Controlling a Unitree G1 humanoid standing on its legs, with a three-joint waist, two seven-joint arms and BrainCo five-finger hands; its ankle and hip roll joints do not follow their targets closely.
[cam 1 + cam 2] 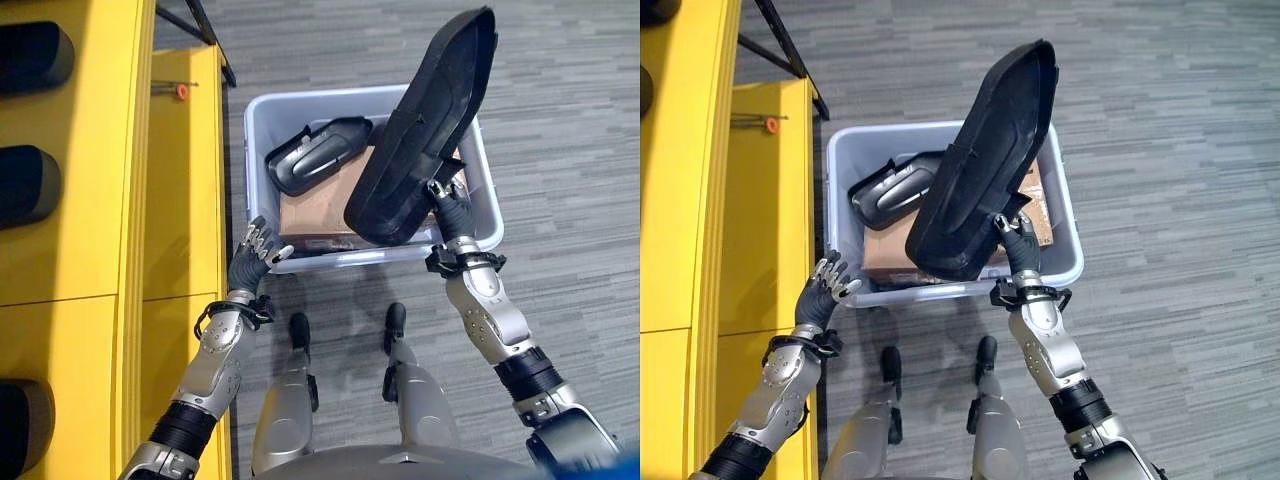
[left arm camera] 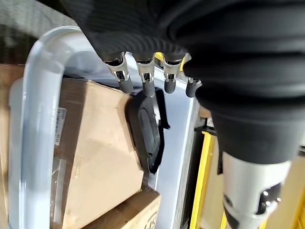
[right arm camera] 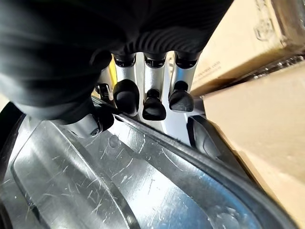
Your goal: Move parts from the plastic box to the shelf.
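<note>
My right hand (image 1: 452, 208) pinches the big black part (image 1: 425, 130), tilted above the box (image 1: 487, 200). Right wrist view shows its scratched shiny inner face. Left hand (image 1: 252, 262) spread, empty, just beside the box. Box holds a smaller part (image 1: 315, 153) and cartons (image 1: 320, 208); shelf (image 1: 90, 150) beside the box.

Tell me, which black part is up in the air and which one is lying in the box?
The big long black part is up in the air, held by the right hand. The smaller black part lies inside the grey box, at its far left corner.
</note>
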